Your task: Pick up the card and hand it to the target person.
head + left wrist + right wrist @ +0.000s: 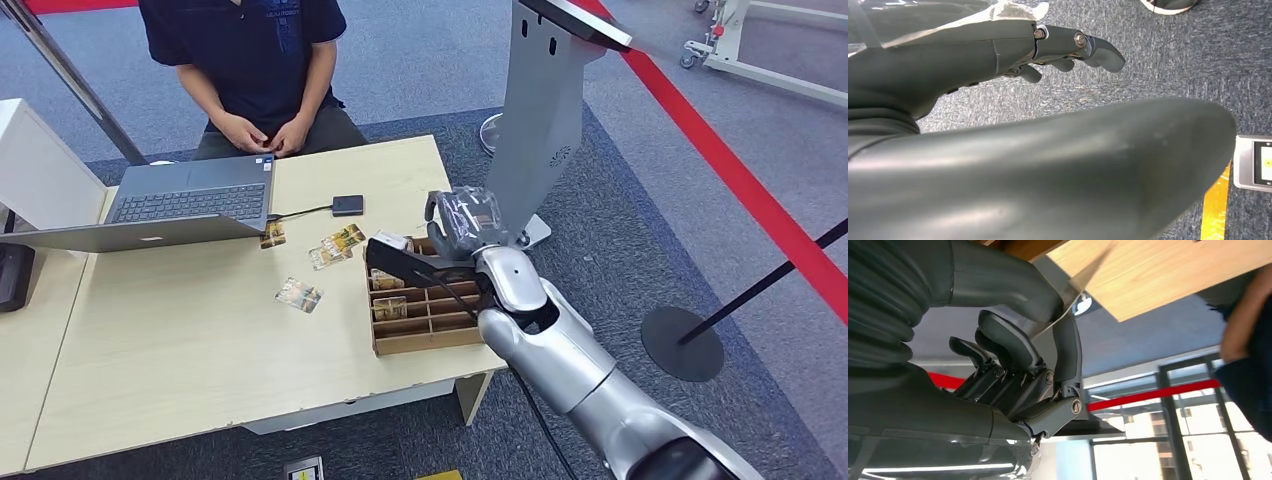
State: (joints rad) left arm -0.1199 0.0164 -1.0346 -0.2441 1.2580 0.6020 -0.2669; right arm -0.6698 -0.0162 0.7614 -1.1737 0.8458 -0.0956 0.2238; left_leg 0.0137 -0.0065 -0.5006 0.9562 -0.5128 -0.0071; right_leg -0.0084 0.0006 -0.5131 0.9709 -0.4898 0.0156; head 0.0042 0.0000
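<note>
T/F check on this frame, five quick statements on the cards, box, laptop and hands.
1. The right robot hand is over the far end of the wooden box. True.
2. The laptop is closed. False: it is open, keyboard showing.
3. Several cards lie loose on the table between laptop and box. True.
4. The person is reaching out for a card. False: the hands are clasped together at the table's far edge.
5. The left robot hand holds a card. False: it hangs over the carpet, holding nothing.
</note>
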